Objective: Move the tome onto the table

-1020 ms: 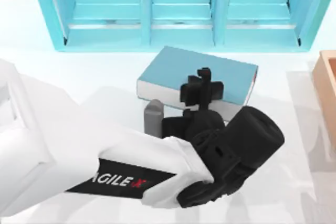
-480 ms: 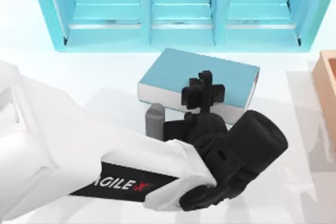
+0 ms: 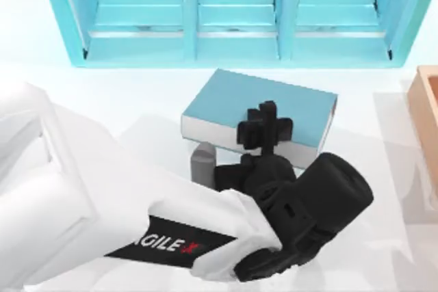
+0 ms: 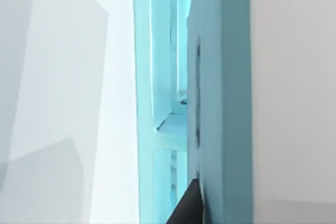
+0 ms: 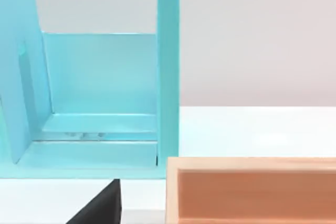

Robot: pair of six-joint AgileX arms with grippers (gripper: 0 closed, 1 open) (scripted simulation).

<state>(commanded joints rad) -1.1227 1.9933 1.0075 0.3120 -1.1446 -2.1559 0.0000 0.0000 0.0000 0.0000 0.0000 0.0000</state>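
Note:
The tome (image 3: 274,97), a thick teal-blue book with white page edges, lies flat just in front of the light-blue shelf unit (image 3: 233,15) and over the white table (image 3: 102,100). My left gripper (image 3: 265,120) is shut on its near long edge, one black finger across the cover. In the left wrist view the tome's teal cover (image 4: 223,77) runs close along the camera, with a dark fingertip (image 4: 186,208) against it. Whether the tome touches the table I cannot tell. A dark part of my right gripper (image 5: 100,208) shows in the right wrist view.
The shelf unit (image 5: 100,103) spans the back of the table with three open bays. A tan wooden box (image 3: 426,121) stands at the right edge, also close in the right wrist view (image 5: 252,192). My left arm's white link covers the near left.
The tome and my left gripper have shifted slightly toward the near side, away from the shelf, and the book has hardly turned. The white arm link has moved with them.

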